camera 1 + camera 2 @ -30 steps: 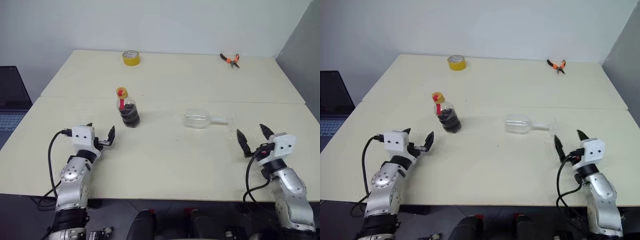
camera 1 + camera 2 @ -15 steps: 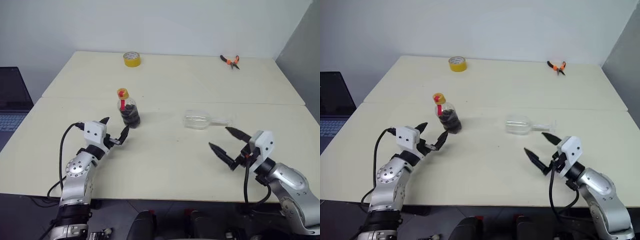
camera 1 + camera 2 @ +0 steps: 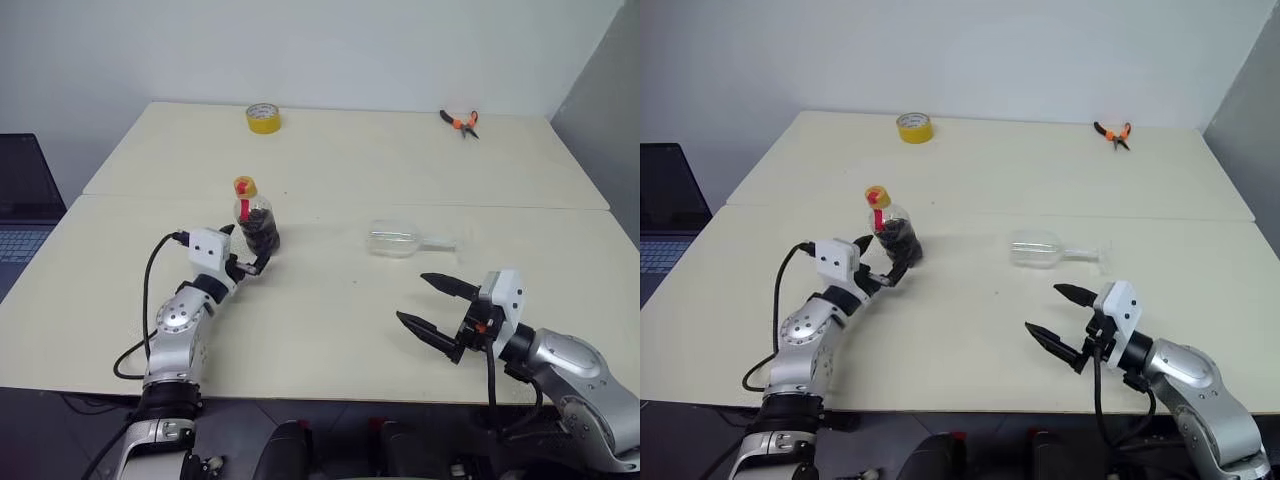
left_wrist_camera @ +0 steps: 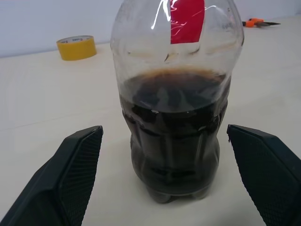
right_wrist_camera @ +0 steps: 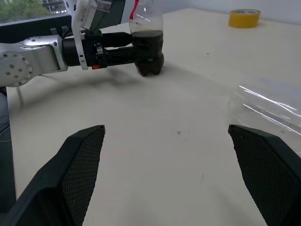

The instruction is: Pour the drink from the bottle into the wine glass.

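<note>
On the cream table [image 3: 330, 320], made of two tops joined along a seam under a white wall, the bottle [image 3: 254, 216] stood upright, its drink [image 4: 173, 136] dark. The left gripper [image 3: 245, 262] had its jaws spread either side of the bottle, apart from it. At three o'clock from it the wine glass [image 3: 398, 239] lay sideways. The right gripper [image 3: 428, 306], jaws spread, hovered empty. A yellow tape roll [image 3: 262, 117] sat at twelve.
</note>
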